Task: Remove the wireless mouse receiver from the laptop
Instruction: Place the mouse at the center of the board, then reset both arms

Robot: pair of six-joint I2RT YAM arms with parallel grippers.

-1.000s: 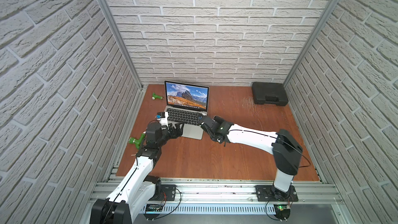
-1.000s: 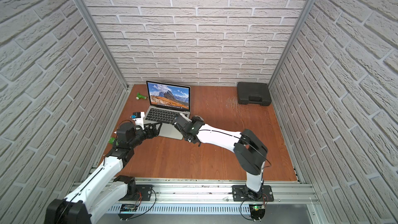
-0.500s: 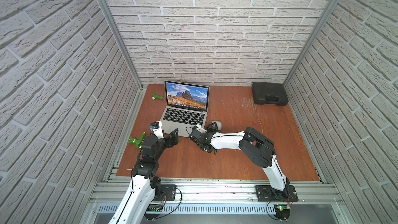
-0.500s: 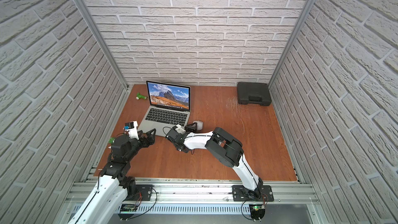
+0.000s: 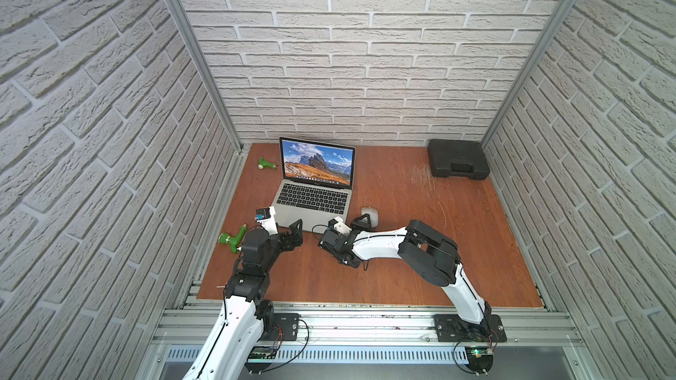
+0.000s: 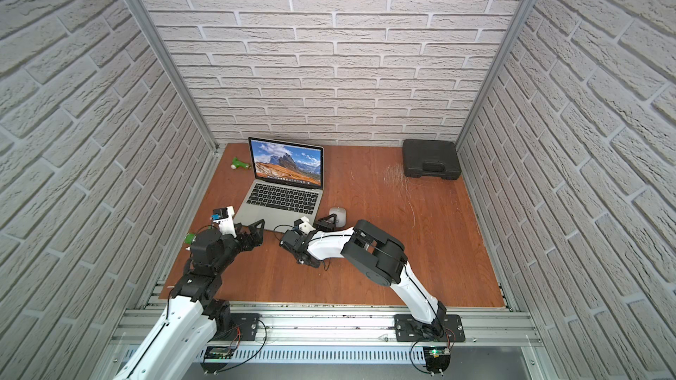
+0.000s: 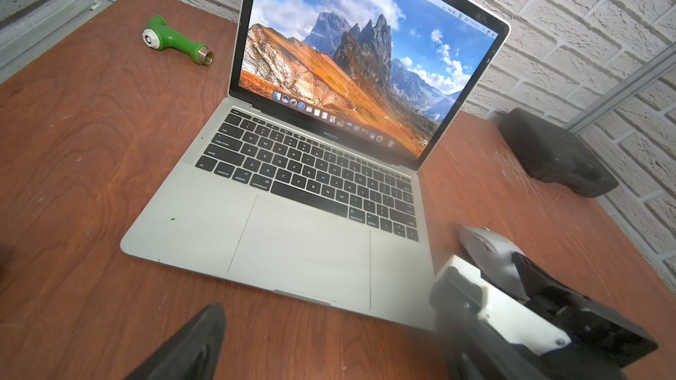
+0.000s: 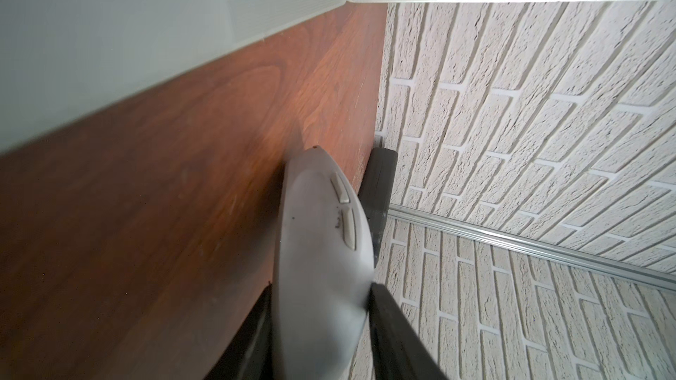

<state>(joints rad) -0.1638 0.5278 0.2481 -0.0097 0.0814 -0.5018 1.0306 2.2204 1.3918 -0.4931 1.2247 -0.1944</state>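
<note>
The silver laptop (image 5: 314, 197) (image 6: 281, 199) (image 7: 292, 243) stands open at the back left of the table, mountain wallpaper lit. The wireless mouse receiver shows in no view. A light-grey mouse (image 5: 370, 213) (image 6: 338, 213) (image 7: 486, 246) (image 8: 322, 232) lies off the laptop's front right corner. My right gripper (image 5: 362, 222) (image 6: 329, 221) (image 8: 322, 294) is shut on the mouse, one finger pressed against each side. My left gripper (image 5: 294, 235) (image 6: 256, 235) (image 7: 329, 352) hangs open over bare wood just before the laptop's front edge, holding nothing.
A black plastic case (image 5: 457, 164) (image 7: 556, 155) sits in the back right corner. One green fitting (image 5: 267, 164) (image 7: 172, 40) lies left of the laptop screen. Another green fitting (image 5: 232, 241) lies by my left arm. Brick walls close in three sides.
My right arm has swung its elbow to the left, and the mouse now shows past its gripper. My left gripper has drawn slightly back from the laptop's front corner and opened wider.
</note>
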